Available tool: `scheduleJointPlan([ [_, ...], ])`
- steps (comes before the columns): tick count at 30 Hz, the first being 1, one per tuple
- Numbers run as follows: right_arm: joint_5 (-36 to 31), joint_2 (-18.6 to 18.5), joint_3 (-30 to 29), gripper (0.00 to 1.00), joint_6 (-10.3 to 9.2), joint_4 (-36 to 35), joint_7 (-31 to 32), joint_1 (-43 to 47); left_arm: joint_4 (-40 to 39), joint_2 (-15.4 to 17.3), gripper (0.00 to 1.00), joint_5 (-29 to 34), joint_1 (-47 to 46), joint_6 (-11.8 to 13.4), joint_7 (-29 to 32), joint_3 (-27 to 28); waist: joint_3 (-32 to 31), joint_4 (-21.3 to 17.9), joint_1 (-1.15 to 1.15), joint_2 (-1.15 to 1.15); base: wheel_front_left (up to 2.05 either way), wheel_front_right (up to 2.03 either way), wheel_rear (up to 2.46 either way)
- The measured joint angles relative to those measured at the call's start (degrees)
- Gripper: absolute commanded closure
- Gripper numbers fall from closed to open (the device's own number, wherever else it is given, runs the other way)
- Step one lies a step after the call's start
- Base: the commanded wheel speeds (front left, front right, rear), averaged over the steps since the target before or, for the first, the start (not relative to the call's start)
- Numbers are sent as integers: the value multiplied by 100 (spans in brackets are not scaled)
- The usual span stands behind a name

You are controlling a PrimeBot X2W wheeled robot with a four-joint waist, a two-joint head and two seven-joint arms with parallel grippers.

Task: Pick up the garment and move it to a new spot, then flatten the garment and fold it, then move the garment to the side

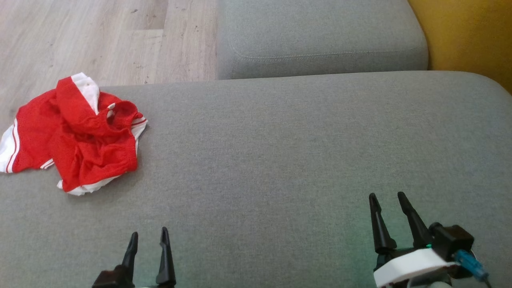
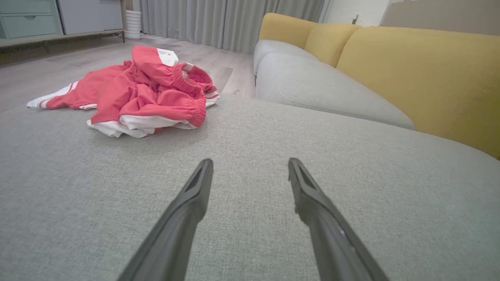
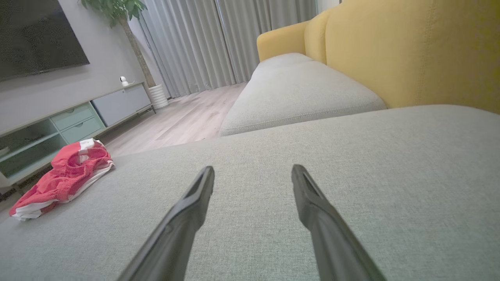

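Head view: a crumpled pair of red shorts with white trim and white side stripes is seen at the far left corner of the grey seat cushion. The shorts are bunched up, with the gathered elastic waistband turned upward and a white edge showing beneath the red mesh.

The left gripper is found at the lower left, over the near part of the cushion. Its two dark fingers are spread wide and nothing is held between them. It is well apart from the shorts, which lie ahead of it and to its left.

The right gripper is placed at the lower right over the same cushion, its fingers likewise parted wide and empty, far from the shorts.

A second grey cushion is set beyond the first, and a yellow backrest runs along the right. Pale wooden flooring is visible past the cushion's far edge. In the right wrist view a low media cabinet and grey curtains are seen across the room.
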Motion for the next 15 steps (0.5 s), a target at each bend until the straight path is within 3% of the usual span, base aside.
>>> scheduleJointPlan([
  [15, -1111, -2, 74, 0, 1, -16, -238, 22, -22, 12, 0, 860, 96, 179, -242, -156, 2, 48, 0, 0, 0, 0, 0],
])
